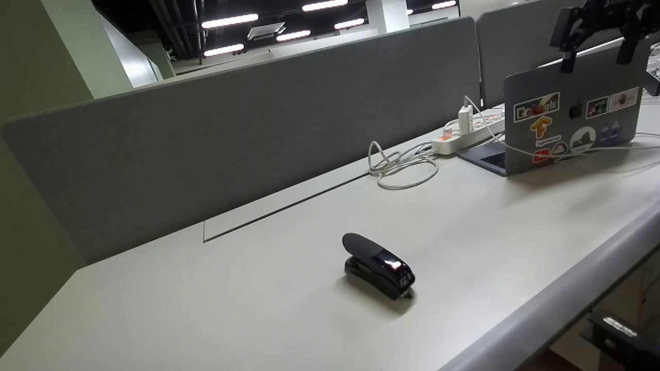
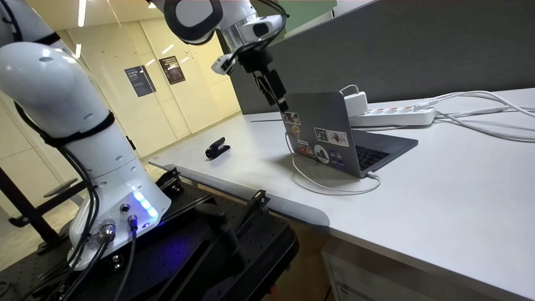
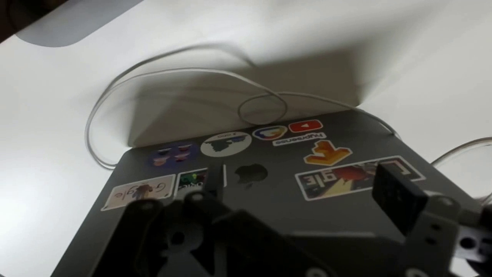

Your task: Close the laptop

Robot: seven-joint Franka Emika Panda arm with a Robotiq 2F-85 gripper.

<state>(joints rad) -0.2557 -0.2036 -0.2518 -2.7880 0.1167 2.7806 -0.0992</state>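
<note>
Grey partition panels (image 1: 289, 123) run along the far edge of the white table (image 1: 268, 304), with strip lights (image 1: 229, 21) beyond and above them. In an exterior view my arm (image 2: 62, 92) reaches in from the left, blue light showing on its base (image 2: 125, 196). I have the gripper (image 1: 596, 61) up by the top of the laptop (image 2: 317, 113), on the near side. Its two fingers (image 3: 399, 196) are spread well apart and have hold of nothing; whether a fingertip touches the lid (image 3: 269, 196) I cannot tell. From the wrist, the fingers overlap the lid's grey back.

The laptop sits on the table between the near edge and the partition, lid raised close to upright, its stickers (image 3: 225, 144) facing the near edge and its keyboard (image 2: 370, 158) on the far side. A white cable (image 2: 351, 193) runs from its right end and loops over the table just in front of the lid. Beyond the laptop lies a white power strip (image 2: 397, 120) with an adapter (image 2: 355, 104) plugged in. In an exterior view, a coiled cable (image 1: 405, 187) rests just left of the strip. In both exterior views a black stapler (image 1: 381, 268) stands left of the laptop, well apart from it.
</note>
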